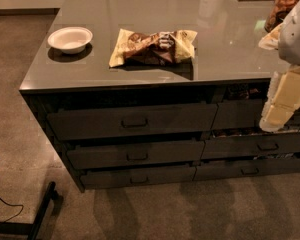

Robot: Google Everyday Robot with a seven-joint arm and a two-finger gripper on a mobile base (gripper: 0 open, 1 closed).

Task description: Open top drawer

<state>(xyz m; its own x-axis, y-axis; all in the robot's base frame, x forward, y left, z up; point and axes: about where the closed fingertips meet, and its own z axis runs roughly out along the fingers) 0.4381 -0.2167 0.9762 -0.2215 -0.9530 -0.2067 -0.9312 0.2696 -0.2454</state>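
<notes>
So this looks like the approach stage, nothing's been grabbed on the drawer yet. The top drawer (132, 120) is the big dark grey front right under the counter top (140, 9) on the left side, with its little bar handle (134, 123) dead centre, and from here it looks shut or maybe barely cracked, hard to say in this dim light. The gripper (277, 113) hangs at the far right edge of the view, in front of the narrower right-hand drawers (240, 115) and well apart from that handle. It's set wide open and doesn't have hold of anything. Up top there's a white bowl (70, 38) and a crinkly snack bag (152, 46), both out of the way. My guess at the next move: swing left and down to handle height, line up square with the bar, close on it, then pull straight out toward the camera so the drawer doesn't bind.
</notes>
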